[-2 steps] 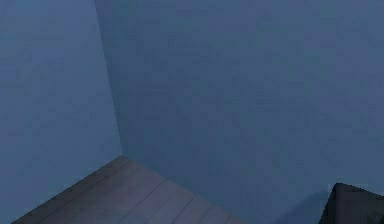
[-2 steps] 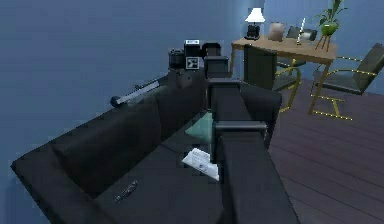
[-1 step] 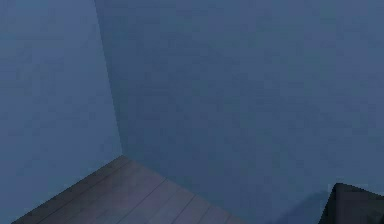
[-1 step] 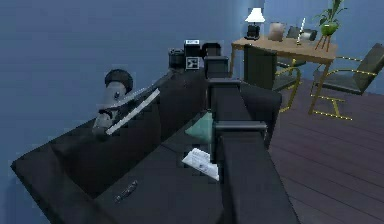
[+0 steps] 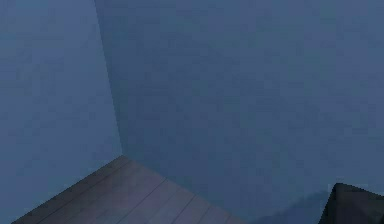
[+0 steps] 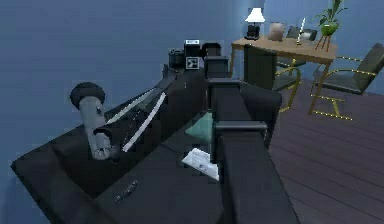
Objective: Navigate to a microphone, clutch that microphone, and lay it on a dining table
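I cannot tell my claw's (image 6: 115, 136) spread or how firmly it holds the microphone (image 6: 89, 100); I'm risking dropping it onto the sofa (image 6: 150, 190).

Blue walls (image 5: 240, 90), black sofa (image 6: 60, 165), grey microphone (image 6: 96, 122), brown dining table (image 6: 268, 44).

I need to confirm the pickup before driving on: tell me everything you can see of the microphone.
The microphone has a round, black head on a grey handle. It is nearly upright, head up, with a dark sofa behind it, at the tips of the gripper's thin fingers. It is held.
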